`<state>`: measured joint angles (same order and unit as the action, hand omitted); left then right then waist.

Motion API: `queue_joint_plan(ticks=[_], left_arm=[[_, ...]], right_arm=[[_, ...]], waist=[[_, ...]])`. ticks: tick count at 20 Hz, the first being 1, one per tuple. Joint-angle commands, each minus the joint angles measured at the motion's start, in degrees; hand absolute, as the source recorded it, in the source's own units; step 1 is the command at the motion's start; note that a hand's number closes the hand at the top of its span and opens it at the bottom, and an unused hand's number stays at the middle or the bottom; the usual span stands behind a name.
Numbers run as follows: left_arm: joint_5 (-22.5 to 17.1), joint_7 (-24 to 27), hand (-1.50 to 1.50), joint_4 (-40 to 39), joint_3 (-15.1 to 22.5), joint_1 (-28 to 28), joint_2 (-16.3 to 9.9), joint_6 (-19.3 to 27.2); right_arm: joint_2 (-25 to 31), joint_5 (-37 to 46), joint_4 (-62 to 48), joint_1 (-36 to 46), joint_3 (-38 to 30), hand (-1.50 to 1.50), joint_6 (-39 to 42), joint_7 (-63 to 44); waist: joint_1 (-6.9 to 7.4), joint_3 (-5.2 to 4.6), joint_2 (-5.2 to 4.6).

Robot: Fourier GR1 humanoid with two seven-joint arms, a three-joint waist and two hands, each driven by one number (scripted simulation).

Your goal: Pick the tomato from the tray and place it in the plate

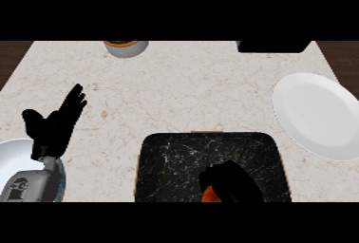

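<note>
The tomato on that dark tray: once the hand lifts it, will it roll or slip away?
Probably it could roll: the little of the tomato that shows under the right hand looks rounded. The fingers curl over it, which should help hold it. The tray looks flat and glossy, so a nudged tomato might slide. The white plate looks shallow, so set it down gently.
</note>
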<state>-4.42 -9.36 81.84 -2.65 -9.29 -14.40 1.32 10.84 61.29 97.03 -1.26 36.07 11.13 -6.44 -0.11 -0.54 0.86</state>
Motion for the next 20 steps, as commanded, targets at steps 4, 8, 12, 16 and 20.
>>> queue_joint_plan(ticks=[4, 8, 12, 16, 20], left_arm=[[0.3, 0.7, 0.0, -2.1, -0.7, 0.3, -0.1, 0.1], [1.4, 0.5, 0.0, -0.3, -0.4, 1.3, 1.1, 1.5], [0.7, 0.0, 0.0, -0.5, -0.7, 1.7, 0.9, 0.9], [0.7, -0.9, 0.0, 0.9, -0.5, 2.3, 1.0, 0.9], [1.1, -1.8, 0.0, -0.3, -0.4, -0.5, 0.8, 0.4]], right_arm=[[18.5, -12.8, 2.1, -7.6, -3.4, 1.5, 2.3, 25.6], [23.1, -12.8, 10.4, -11.0, -11.1, 1.5, -5.2, 29.4], [19.7, -19.8, 16.3, -13.4, -19.4, 1.5, -13.5, 31.0], [18.6, -26.7, 16.9, -14.9, -29.7, 1.5, -18.9, 33.4], [17.6, -31.7, 20.9, -17.4, -34.9, 1.5, -16.3, 28.7]], waist=[[-0.55, 0.63, -1.0], [-0.55, 0.55, -0.7], [-1.65, 0.57, -0.45], [-1.2, 0.62, -0.57], [-0.75, 0.54, -0.73]])
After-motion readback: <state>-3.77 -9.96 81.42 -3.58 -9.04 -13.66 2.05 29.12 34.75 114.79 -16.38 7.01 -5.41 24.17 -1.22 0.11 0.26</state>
